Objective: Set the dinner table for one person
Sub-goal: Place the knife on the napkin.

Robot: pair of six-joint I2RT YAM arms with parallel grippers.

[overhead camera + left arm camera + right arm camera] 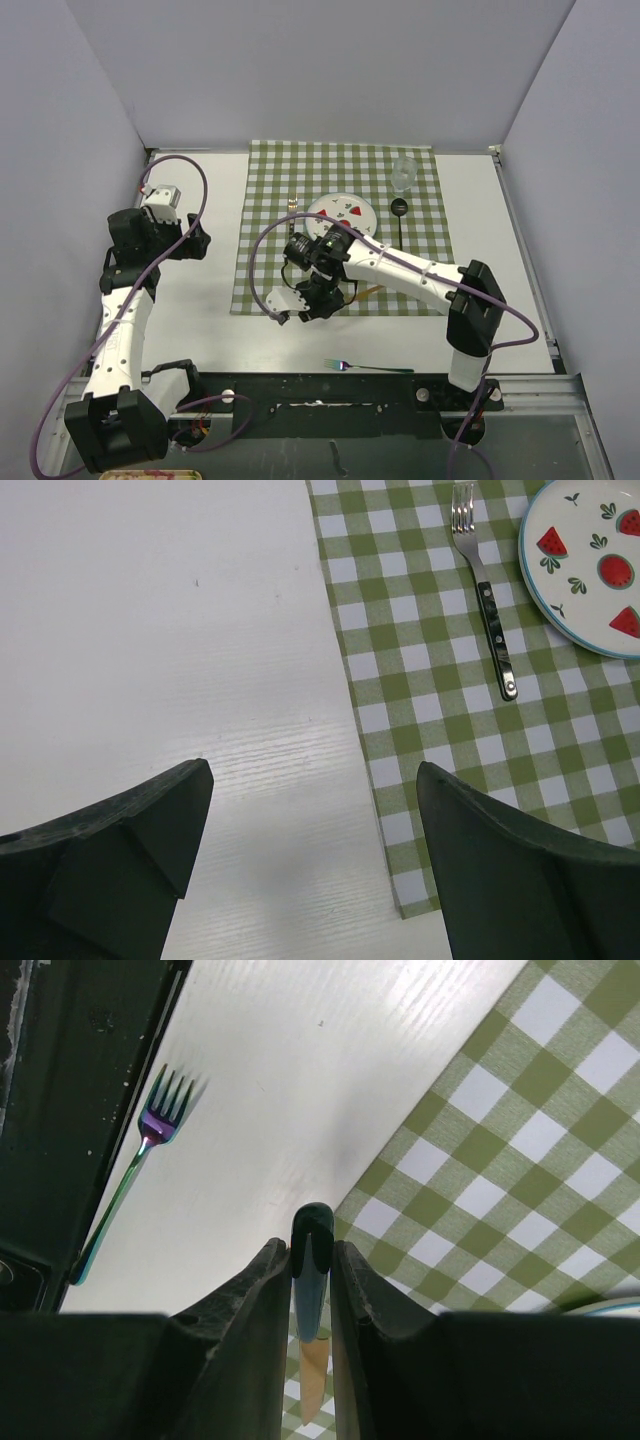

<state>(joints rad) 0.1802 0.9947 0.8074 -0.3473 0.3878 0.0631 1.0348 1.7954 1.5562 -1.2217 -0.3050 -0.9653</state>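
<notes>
Right gripper (312,1250): nearly closed, pinching a slim utensil (310,1300) with a dark-tipped blue handle; its kind cannot be told.
Right arm: stretched leftward from its base, wrist bent down over the checked cloth (270,200) near its front edge.
Left gripper (312,780): jaws wide apart, holding nothing, above bare tabletop just beside the cloth.
Left arm: elbow bent, gripper facing the cloth.
Dinner table (200,320): white, beneath everything; a rainbow fork (150,1130) lies near its front edge.
</notes>
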